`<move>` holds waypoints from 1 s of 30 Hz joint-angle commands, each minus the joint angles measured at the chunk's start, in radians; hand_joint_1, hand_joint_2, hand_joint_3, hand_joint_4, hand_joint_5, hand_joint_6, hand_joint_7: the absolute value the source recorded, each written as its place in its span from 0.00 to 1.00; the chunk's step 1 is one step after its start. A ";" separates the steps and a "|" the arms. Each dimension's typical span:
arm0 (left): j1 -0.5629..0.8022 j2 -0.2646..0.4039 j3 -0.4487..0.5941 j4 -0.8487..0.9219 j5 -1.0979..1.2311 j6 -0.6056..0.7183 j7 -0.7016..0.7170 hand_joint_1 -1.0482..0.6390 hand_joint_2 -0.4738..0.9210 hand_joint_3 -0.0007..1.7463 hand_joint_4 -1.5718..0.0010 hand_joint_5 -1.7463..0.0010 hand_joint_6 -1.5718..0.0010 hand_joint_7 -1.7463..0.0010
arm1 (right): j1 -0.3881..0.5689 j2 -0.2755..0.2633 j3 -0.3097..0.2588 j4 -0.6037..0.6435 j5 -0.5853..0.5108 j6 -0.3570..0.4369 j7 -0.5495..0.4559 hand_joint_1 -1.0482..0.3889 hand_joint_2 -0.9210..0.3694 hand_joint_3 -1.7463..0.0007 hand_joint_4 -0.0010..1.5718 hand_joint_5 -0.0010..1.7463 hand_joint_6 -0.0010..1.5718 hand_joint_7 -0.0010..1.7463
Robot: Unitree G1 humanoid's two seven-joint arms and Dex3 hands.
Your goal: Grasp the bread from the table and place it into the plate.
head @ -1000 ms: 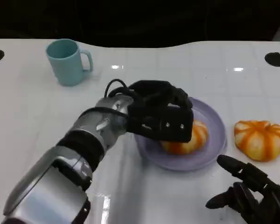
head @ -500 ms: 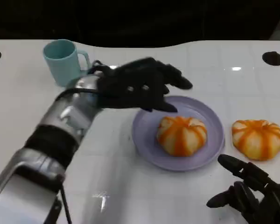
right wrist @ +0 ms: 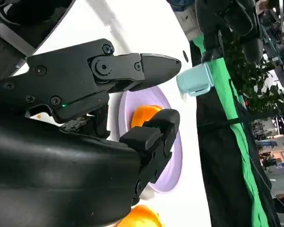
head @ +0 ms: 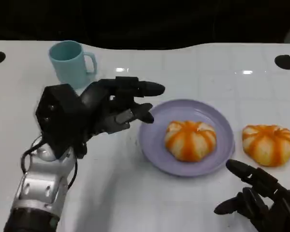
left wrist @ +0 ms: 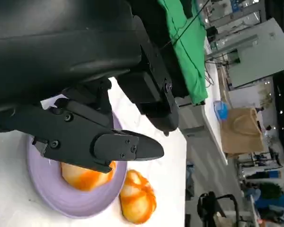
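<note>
On lavender round plate (head: pixel 154 152) mid-surface: orange-striped bread bun (head: pixel 190 140), placing apparently done. Left hand (head: pixel 94 113) released, fingers spread, beside plate. Second striped bun (head: pixel 269 144) near right edge; right hand (head: pixel 261 200) holds nothing.

Lab or workshop: green cloth (left wrist: pixel 187 45), equipment.

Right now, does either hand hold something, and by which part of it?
Nothing is held. The left hand is open above the table, beside the plate. The right hand is open too. One bread lies on the plate.
</note>
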 commanded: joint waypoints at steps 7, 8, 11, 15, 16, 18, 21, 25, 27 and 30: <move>0.276 -0.029 0.152 -0.329 -0.403 0.395 0.005 0.29 1.00 0.28 0.58 0.00 0.75 0.01 | 0.010 -0.021 -0.008 -0.017 0.004 0.007 -0.008 0.20 0.00 0.82 0.48 0.62 0.61 0.20; 0.293 -0.030 0.158 -0.343 -0.411 0.404 0.009 0.29 1.00 0.28 0.57 0.00 0.75 0.01 | 0.011 -0.021 -0.009 -0.019 0.005 0.008 -0.008 0.20 0.00 0.82 0.48 0.62 0.61 0.20; 0.302 -0.031 0.161 -0.357 -0.417 0.417 0.014 0.28 1.00 0.28 0.57 0.00 0.76 0.00 | 0.012 -0.020 -0.009 -0.020 0.007 0.010 -0.007 0.20 0.00 0.82 0.48 0.62 0.61 0.20; 0.303 -0.033 0.164 -0.363 -0.416 0.424 0.015 0.28 1.00 0.28 0.57 0.00 0.76 0.00 | 0.012 -0.020 -0.009 -0.020 0.007 0.011 -0.007 0.20 0.00 0.82 0.48 0.62 0.61 0.19; 0.357 -0.044 0.175 -0.386 -0.438 0.448 0.029 0.29 1.00 0.28 0.57 0.00 0.75 0.00 | 0.014 -0.020 -0.007 -0.025 0.003 0.013 -0.010 0.20 0.00 0.82 0.48 0.62 0.61 0.19; 0.437 -0.059 0.187 -0.424 -0.468 0.491 0.061 0.31 1.00 0.28 0.56 0.00 0.73 0.00 | 0.019 -0.020 -0.003 -0.034 -0.001 0.020 -0.017 0.20 0.00 0.82 0.48 0.62 0.61 0.19; 0.481 -0.067 0.189 -0.446 -0.479 0.514 0.094 0.32 1.00 0.29 0.56 0.00 0.72 0.00 | 0.022 -0.021 0.000 -0.040 -0.007 0.022 -0.023 0.20 0.00 0.82 0.48 0.62 0.61 0.20; 0.514 -0.066 0.183 -0.446 -0.471 0.520 0.109 0.33 1.00 0.31 0.57 0.00 0.73 0.00 | 0.025 -0.021 0.000 -0.052 -0.002 0.034 -0.026 0.20 0.00 0.81 0.48 0.62 0.61 0.20; 0.520 -0.067 0.179 -0.450 -0.468 0.522 0.117 0.33 1.00 0.31 0.58 0.00 0.73 0.00 | 0.025 -0.020 -0.001 -0.054 0.004 0.039 -0.023 0.21 0.00 0.81 0.47 0.62 0.61 0.19; 0.530 -0.066 0.169 -0.456 -0.455 0.512 0.120 0.33 1.00 0.31 0.58 0.00 0.75 0.00 | 0.025 -0.020 -0.002 -0.054 0.001 0.036 -0.025 0.21 0.00 0.81 0.47 0.62 0.60 0.19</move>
